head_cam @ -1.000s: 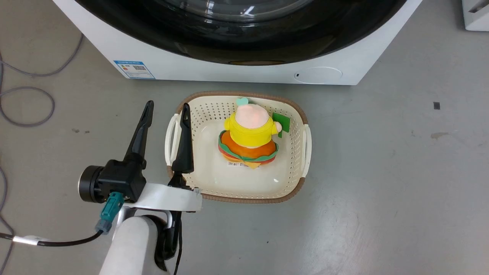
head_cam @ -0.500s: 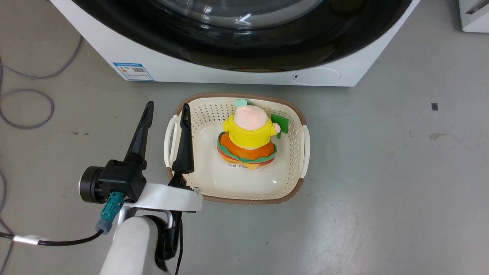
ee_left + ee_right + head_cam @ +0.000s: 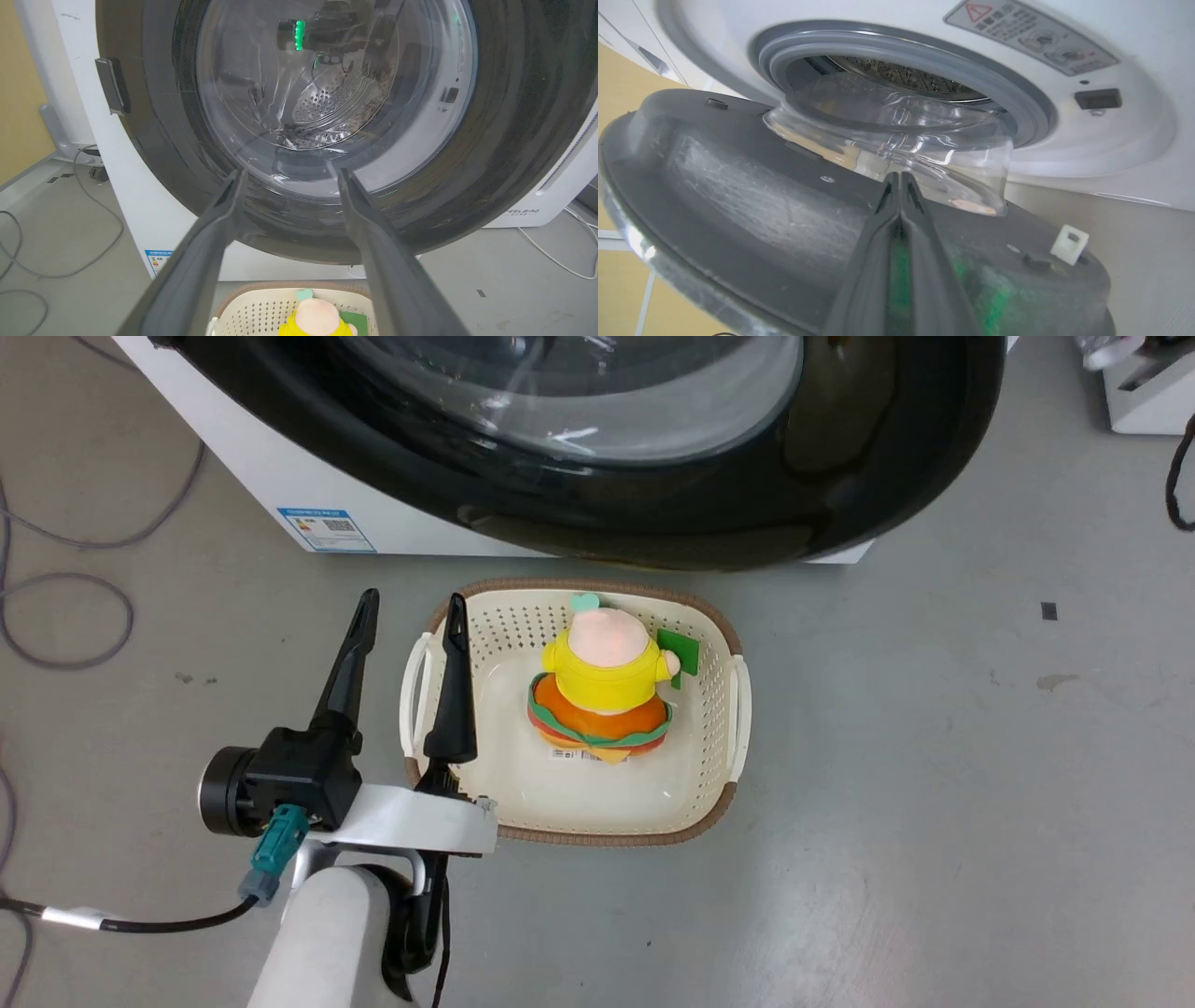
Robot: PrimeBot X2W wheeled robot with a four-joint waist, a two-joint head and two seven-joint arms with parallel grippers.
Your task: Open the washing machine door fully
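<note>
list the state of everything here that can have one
large round glossy black washing machine door: partly open, swung off the machine's front
white boxy front-loading washing machine: drum mouth partly uncovered
dark two-fingered left gripper: open, empty
dark two-fingered right gripper: shut, at the door's inner face
cream perforated plastic basket with brown rim: upright on the floor, holding the toy
yellow and orange plush toy: sitting upright in the basket

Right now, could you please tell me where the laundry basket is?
In the head view the cream basket sits on the floor at centre, just before the washing machine, the left gripper by its left side.
</note>
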